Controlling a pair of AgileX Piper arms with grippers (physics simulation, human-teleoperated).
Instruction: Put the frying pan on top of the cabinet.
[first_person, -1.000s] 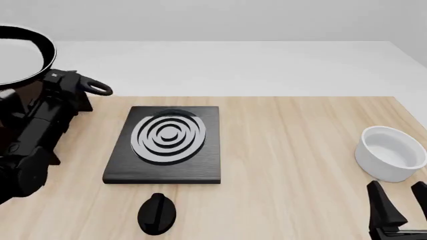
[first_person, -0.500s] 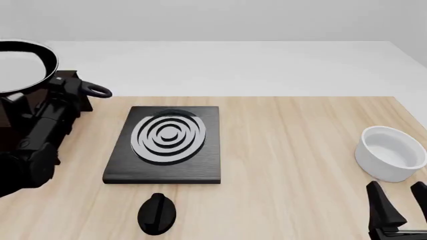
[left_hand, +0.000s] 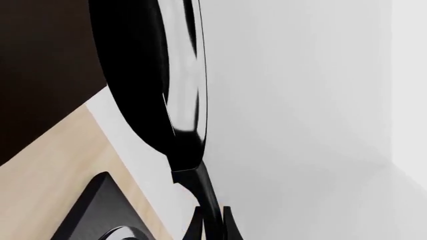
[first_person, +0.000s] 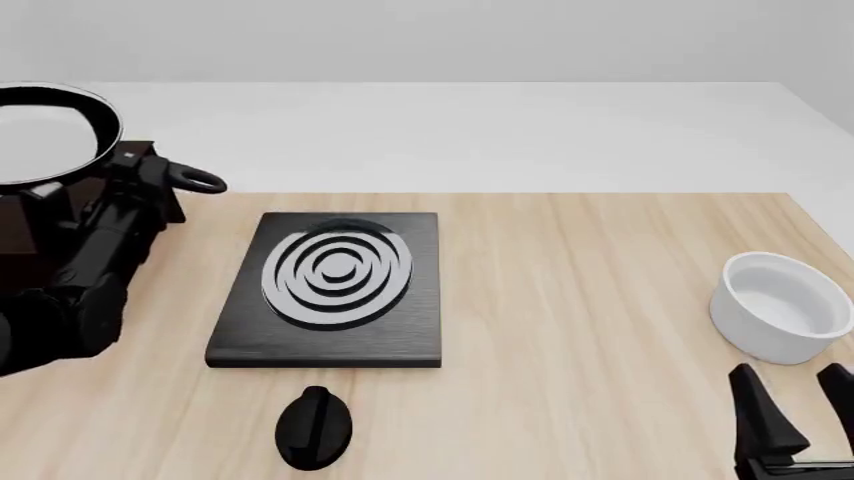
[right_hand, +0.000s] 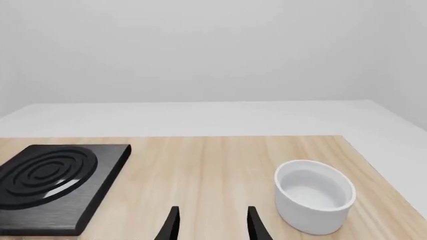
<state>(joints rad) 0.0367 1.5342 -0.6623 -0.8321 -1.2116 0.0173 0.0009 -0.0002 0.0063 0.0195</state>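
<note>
**Frying pan held over the cabinet at the table's far left**

The frying pan (first_person: 47, 135) was seen at roughly ten o'clock in the front view, at the far left edge, its pale inner surface facing up. Its long axis ran from the bowl at the left toward the handle end at about three o'clock, where the hanging loop projected. The handle was gripped by the left gripper (first_person: 134, 170), whose jaws were closed narrowly around it; in the left wrist view the handle (left_hand: 200, 190) was seen passing between the fingertips. The dark cabinet (first_person: 20, 225) was only partly visible beneath the pan, and whether the pan's base was touching its top could not be told. The left arm was plainly the nearer one. The right gripper (right_hand: 210, 222) was parked at about five o'clock, well apart from the pan, jaws parted and holding nothing, with the white bowl (right_hand: 313, 202) just beside it. The stove plate (first_person: 334, 290) lay between the arms.
</note>
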